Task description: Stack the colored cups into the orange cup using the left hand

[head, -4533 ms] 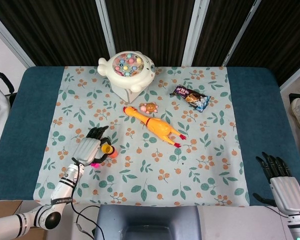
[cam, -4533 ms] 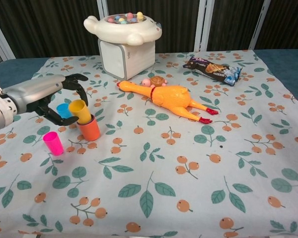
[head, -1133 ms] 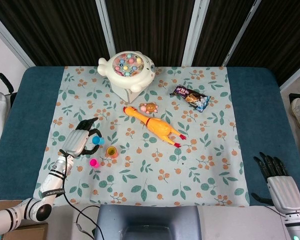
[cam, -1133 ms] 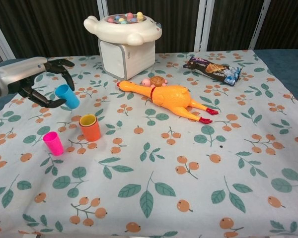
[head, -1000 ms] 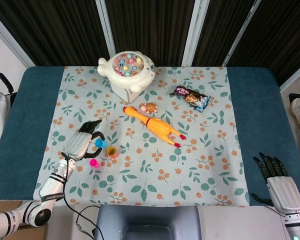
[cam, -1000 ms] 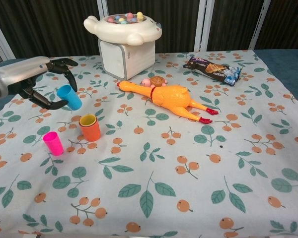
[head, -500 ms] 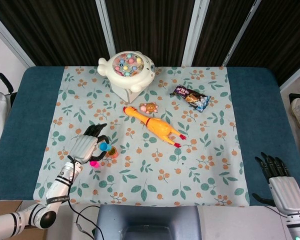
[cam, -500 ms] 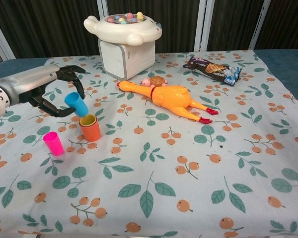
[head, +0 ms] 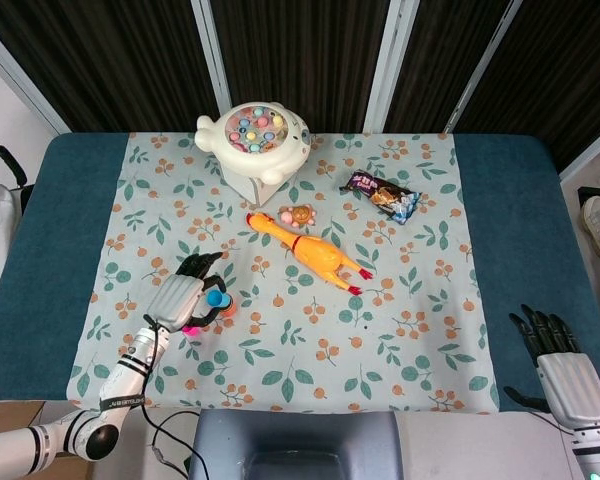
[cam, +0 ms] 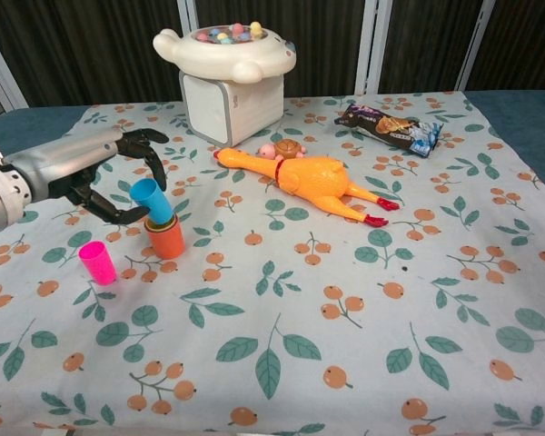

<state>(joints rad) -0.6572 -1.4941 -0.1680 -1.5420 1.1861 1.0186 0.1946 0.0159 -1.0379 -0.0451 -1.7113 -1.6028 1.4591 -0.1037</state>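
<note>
The left robot hand (cam: pixel 91 177) grips the blue cup (cam: pixel 152 201), tilted, its base already in the mouth of the orange cup (cam: pixel 166 238) near the table's (cam: pixel 363 300) left side. To seat it well, I would straighten it upright over the orange rim, press gently, then spread the fingers without nudging the stack. The pink cup (cam: pixel 97 262) waits just beside. The right robot hand (head: pixel 563 370) rests open, well apart.
</note>
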